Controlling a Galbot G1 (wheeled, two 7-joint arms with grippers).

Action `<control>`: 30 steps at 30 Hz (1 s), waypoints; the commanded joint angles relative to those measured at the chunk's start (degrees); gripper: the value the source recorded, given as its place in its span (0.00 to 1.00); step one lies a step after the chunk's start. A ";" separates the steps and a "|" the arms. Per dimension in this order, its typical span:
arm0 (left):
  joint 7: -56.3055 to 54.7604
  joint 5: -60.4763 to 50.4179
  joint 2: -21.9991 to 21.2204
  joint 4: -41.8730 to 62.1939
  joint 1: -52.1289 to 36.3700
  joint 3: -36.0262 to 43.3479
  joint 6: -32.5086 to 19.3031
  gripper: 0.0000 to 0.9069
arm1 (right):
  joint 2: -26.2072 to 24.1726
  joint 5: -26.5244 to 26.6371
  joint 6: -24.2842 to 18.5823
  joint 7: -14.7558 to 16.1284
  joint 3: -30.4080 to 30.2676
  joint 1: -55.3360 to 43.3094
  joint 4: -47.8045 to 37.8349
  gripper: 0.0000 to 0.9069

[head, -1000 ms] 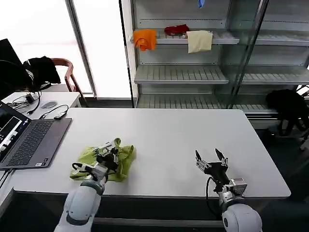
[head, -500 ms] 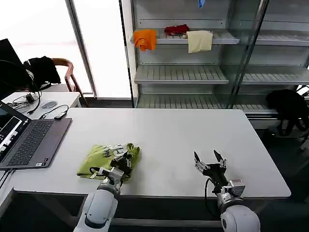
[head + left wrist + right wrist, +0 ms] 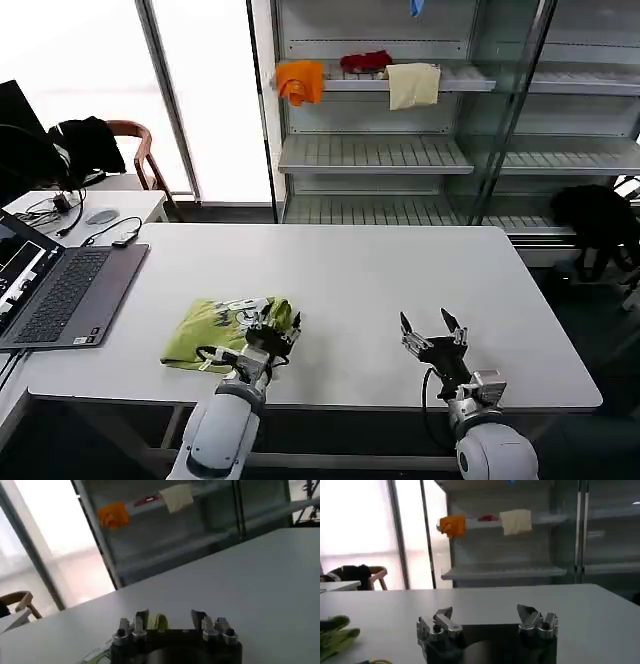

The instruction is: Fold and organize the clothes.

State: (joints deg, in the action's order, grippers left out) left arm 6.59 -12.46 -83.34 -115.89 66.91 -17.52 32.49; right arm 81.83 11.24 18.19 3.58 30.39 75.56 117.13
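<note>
While the left hand [image 3: 278, 330] hovers spread at its right edge, the crumpled lime-green cotton T-shirt [image 3: 215, 330] lies on the white worktop [image 3: 350, 280]. Well off to the right, the right hand [image 3: 432, 338] waits, fingers apart.

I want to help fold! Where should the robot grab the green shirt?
Probably the shirt's right edge, where the cloth bunches up. The open left gripper sits there, so coming down from above should pinch that fold. The rest lies flat.
</note>
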 commanded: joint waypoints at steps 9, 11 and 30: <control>2.83 32.91 17.37 4.76 0.98 -28.48 0.25 1.00 | 1.71 -2.10 0.89 -0.25 -2.41 -1.45 -0.28 1.00; 2.99 33.33 17.04 6.68 0.94 -28.49 -0.15 1.00 | 2.09 -2.49 1.09 -0.30 -2.85 -1.74 -0.22 1.00; 3.07 31.95 12.84 16.39 -1.44 -22.69 -0.82 1.00 | 1.85 -3.45 1.45 -0.36 -2.58 -1.77 -0.26 1.00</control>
State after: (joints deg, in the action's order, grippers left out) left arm 9.24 17.74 -70.87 -103.74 65.82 -39.88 32.02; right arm 83.64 8.02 19.55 3.25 27.98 73.91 116.84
